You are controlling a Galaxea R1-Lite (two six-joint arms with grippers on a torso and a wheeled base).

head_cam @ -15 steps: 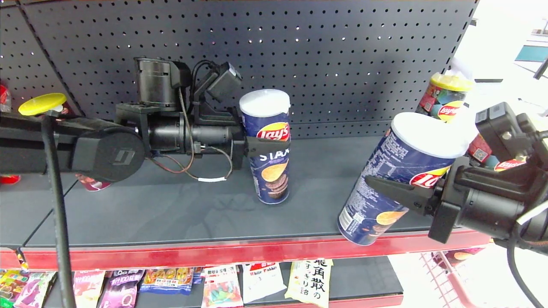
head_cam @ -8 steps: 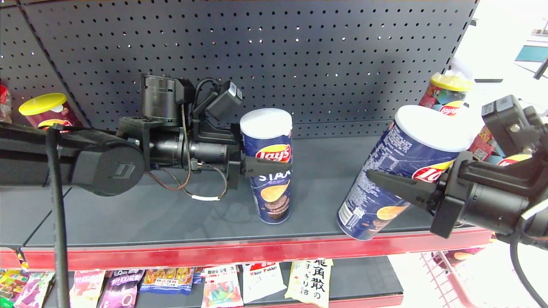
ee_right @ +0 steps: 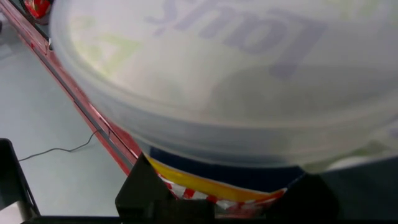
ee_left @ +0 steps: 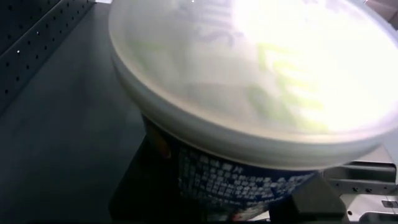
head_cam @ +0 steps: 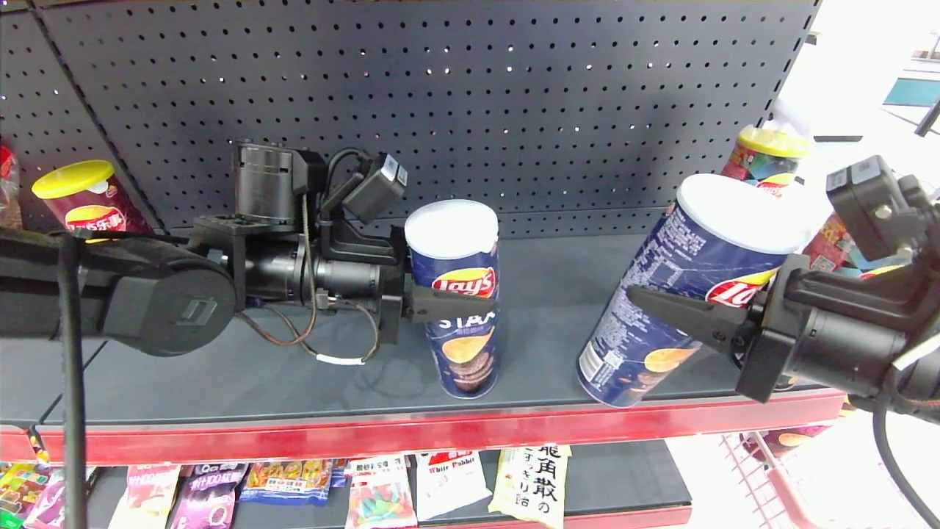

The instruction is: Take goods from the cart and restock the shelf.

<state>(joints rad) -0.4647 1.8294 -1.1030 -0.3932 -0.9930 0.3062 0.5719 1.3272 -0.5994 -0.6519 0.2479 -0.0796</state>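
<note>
In the head view, a blue chip can with a white lid point(head_cam: 455, 294) stands upright on the grey shelf point(head_cam: 257, 367), close to the red front lip. My left gripper point(head_cam: 470, 301) is shut on its middle, coming in from the left. A second blue chip can point(head_cam: 683, 286) leans with its top to the right, its base at the shelf's front edge. My right gripper point(head_cam: 705, 312) is shut on it. The left wrist view looks down on the first can's lid point(ee_left: 249, 74). The second can's lid point(ee_right: 236, 81) shows in the right wrist view.
A maroon can with a yellow lid point(head_cam: 88, 198) stands at the shelf's back left. A colourful yellow-lidded can point(head_cam: 764, 162) is behind the right can. The pegboard point(head_cam: 514, 95) backs the shelf. Snack packets point(head_cam: 448, 485) hang below, and the red wire cart point(head_cam: 764, 477) is at lower right.
My left gripper has brought its can down and toward the shelf's front lip. The right can has barely moved.
</note>
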